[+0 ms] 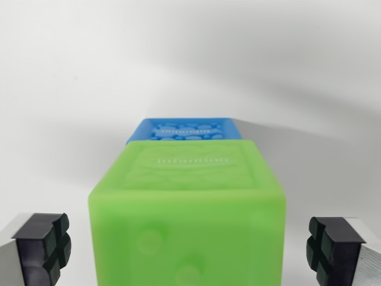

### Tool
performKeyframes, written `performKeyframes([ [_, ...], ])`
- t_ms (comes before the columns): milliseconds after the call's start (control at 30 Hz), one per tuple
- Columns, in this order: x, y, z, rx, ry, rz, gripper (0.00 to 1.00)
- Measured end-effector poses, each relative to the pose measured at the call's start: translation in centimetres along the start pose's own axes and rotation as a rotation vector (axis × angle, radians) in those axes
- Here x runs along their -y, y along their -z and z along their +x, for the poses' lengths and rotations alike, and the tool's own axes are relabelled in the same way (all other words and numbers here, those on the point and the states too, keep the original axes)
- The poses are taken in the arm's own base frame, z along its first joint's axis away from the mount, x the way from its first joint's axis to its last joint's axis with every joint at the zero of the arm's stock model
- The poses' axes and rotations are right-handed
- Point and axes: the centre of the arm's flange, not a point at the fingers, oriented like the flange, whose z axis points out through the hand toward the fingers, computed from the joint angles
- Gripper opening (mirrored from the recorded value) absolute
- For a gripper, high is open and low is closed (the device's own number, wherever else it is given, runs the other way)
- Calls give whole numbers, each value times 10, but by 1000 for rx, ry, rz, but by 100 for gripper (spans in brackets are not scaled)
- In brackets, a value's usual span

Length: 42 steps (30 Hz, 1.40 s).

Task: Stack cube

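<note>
White bench [71, 89] carries a green cube [187, 205] with a blue cube [186, 129] just beneath it; the tool [187, 250] straddles the green one, spread wide, apparently having let go of it.

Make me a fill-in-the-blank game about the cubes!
1. The near cube is ____.
2. The cube beneath it is ____.
3. The end effector is ____, with pads clear of the near cube's sides.

Missing words: green; blue; open
</note>
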Motion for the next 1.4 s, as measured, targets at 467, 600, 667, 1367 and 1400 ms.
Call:
performKeyframes([
  [467, 0, 43, 0, -3, 0, 1, 100],
  [600, 0, 58, 0, -4, 0, 1, 100],
  [667, -1, 66, 0, -4, -1, 1, 100],
  [1367, -1, 154, 0, -6, -1, 1, 100],
  [1400, -1, 159, 0, -6, -1, 1, 100],
])
